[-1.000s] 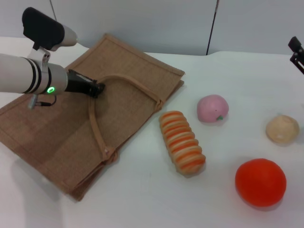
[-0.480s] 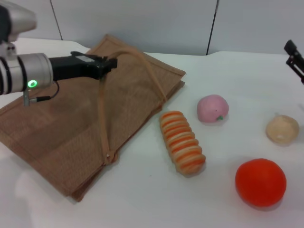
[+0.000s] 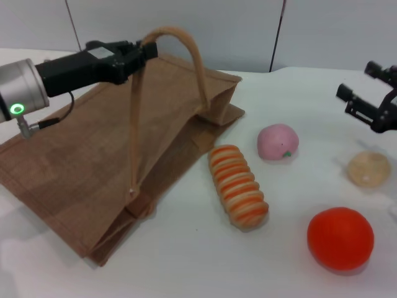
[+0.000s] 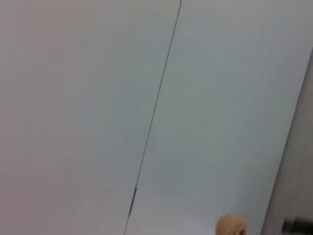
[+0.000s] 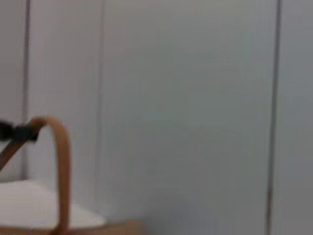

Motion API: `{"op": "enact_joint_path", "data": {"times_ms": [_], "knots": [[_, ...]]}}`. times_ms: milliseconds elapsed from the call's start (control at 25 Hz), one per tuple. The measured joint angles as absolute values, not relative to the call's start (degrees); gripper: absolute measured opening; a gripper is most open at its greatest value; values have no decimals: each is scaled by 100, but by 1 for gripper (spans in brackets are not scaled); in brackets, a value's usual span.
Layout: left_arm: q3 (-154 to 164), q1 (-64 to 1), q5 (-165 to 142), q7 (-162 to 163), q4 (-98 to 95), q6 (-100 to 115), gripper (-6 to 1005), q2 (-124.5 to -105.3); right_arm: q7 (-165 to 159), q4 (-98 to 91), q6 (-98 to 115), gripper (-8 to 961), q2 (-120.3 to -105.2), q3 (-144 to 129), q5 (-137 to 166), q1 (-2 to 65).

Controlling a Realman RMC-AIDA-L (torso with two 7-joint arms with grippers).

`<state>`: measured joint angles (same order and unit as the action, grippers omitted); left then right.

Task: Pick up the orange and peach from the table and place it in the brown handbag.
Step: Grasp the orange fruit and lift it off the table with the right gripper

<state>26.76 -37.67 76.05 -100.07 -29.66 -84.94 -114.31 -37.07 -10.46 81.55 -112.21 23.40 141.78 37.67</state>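
White table point(image 3: 186, 261), brown handbag point(image 3: 74, 167) lifted open

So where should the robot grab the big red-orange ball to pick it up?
Best from straight above, I think, with the fingers closing on its widest middle. The orange is a smooth round ball sitting free on the table, with bare space all around, so no side is blocked. The right hand is open and nearer; the left hand is busy holding the brown handbag handle.

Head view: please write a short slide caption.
Left gripper lifts the brown handbag by one handle; orange and peach wait on table.
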Motion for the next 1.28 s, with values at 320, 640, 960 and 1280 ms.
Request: {"op": "enact_joint_path", "data": {"times_ms": [320, 640, 960, 1280], "knots": [[2017, -3606, 7887, -10107, -2962, -9248, 121, -11394, -5569, -1968, 8827, 752, -11079, 530, 14181, 3937], [1165, -3440, 7918, -10041, -2962, -9658, 121, -11411, -6879, -2597, 9144, 751, -11064, -749, 14572, 3887], [606, -3303, 7971, -9894, -2992, -10023, 121, -11345, -7724, -2858, 9270, 751, -11057, -852, 15593, 3936], [529, -3287, 7983, -9924, -3006, -10030, 121, -11346, -8040, -3047, 9629, 751, -11065, -857, 16066, 3942]]}}
